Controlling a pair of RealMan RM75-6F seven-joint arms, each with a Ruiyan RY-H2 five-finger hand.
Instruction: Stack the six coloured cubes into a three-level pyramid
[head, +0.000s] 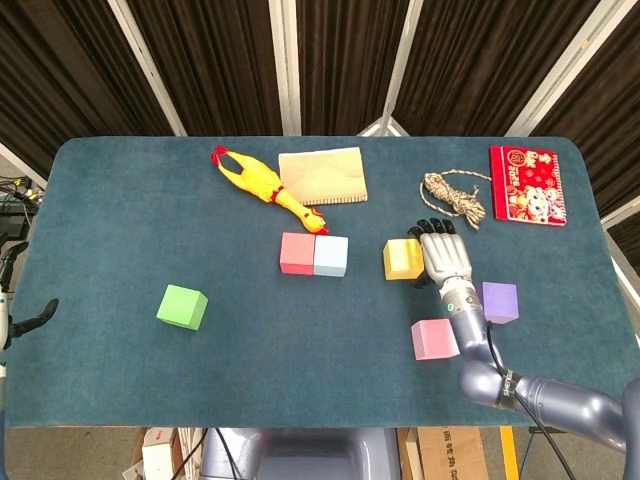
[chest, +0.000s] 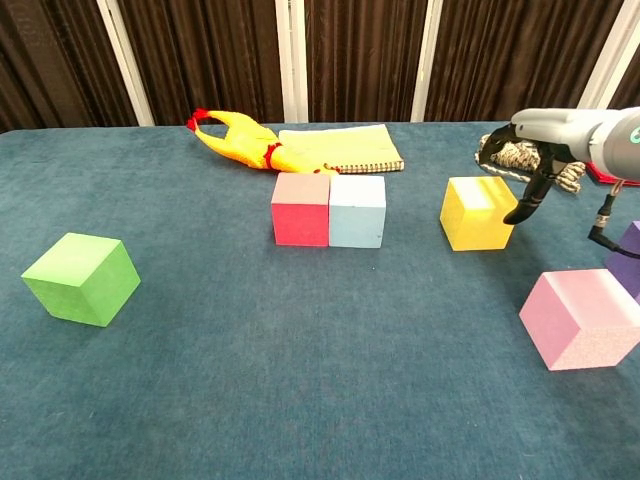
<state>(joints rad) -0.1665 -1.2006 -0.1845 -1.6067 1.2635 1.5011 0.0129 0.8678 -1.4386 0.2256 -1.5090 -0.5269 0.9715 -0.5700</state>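
While its fingers hang spread and empty, the right hand (head: 441, 257) hovers at the yellow cube's (head: 402, 259) right edge.
Just right of the wrist sits the purple cube (head: 500, 301), with the pink cube (head: 434, 339) on the wrist's near side; red cube (head: 297, 253) and light blue cube (head: 331, 256) touch farther left, green cube (head: 182, 306) well beyond. Only the thumb, a finger and part of the palm of the left hand (head: 22, 300) show, apparently apart and empty.
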